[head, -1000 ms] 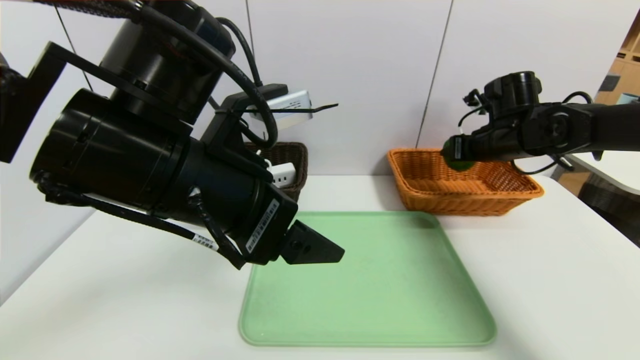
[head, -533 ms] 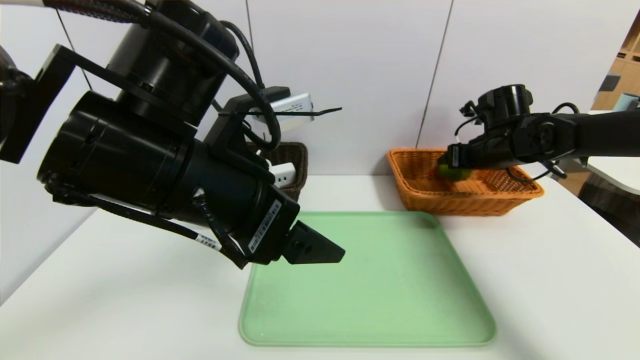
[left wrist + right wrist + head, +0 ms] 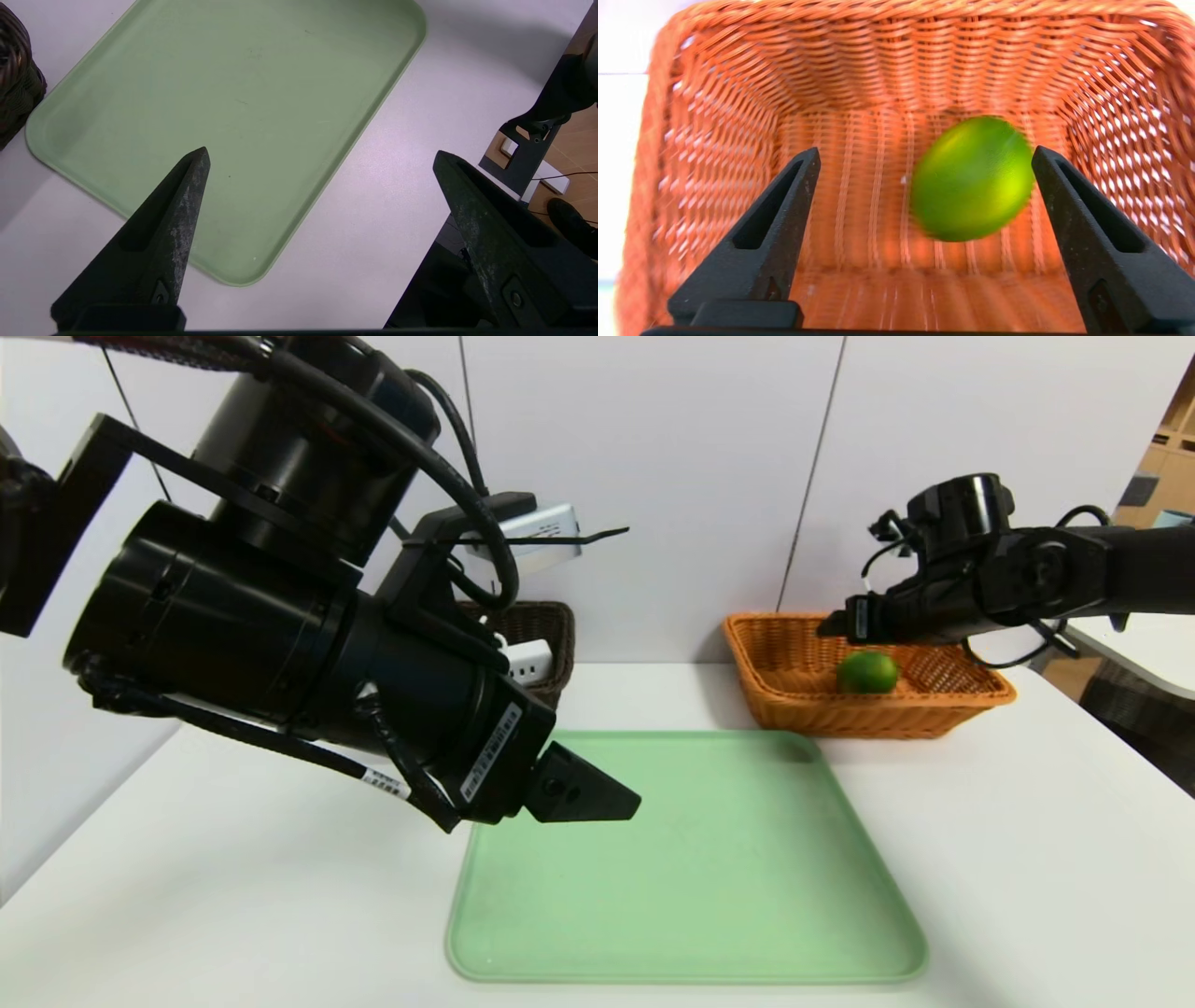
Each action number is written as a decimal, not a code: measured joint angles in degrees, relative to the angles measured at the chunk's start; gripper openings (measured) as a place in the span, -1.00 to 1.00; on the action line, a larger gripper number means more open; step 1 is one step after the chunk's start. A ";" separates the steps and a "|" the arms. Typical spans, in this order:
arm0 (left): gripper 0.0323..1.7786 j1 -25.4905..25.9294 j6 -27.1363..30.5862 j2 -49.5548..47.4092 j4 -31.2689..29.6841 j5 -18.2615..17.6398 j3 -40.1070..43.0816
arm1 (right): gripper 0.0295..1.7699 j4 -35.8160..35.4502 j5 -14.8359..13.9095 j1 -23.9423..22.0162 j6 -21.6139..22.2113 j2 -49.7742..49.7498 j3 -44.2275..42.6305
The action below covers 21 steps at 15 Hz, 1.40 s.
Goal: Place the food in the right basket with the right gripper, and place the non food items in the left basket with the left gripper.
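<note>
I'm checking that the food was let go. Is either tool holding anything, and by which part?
Nothing is held: the right tool is open above the green fruit, and the left tool is open and empty.

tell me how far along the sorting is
Done: the green fruit lies in the orange wicker basket, and a white power strip is in the dark basket. In hand: nothing; the right gripper is open above the fruit, the left gripper open over the green tray's edge. Left: nothing visible on the tray.
</note>
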 joint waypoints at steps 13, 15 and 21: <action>0.90 2.62 -0.28 -3.21 -1.46 2.58 0.17 | 0.90 18.51 4.06 3.52 0.30 -27.01 6.70; 0.90 3.86 -0.28 -3.72 -1.38 2.73 0.55 | 0.91 19.08 4.05 5.32 0.29 -32.39 11.45; 0.90 8.50 -5.07 -5.22 -1.55 10.56 4.99 | 0.91 18.94 3.94 10.69 0.90 -43.53 23.67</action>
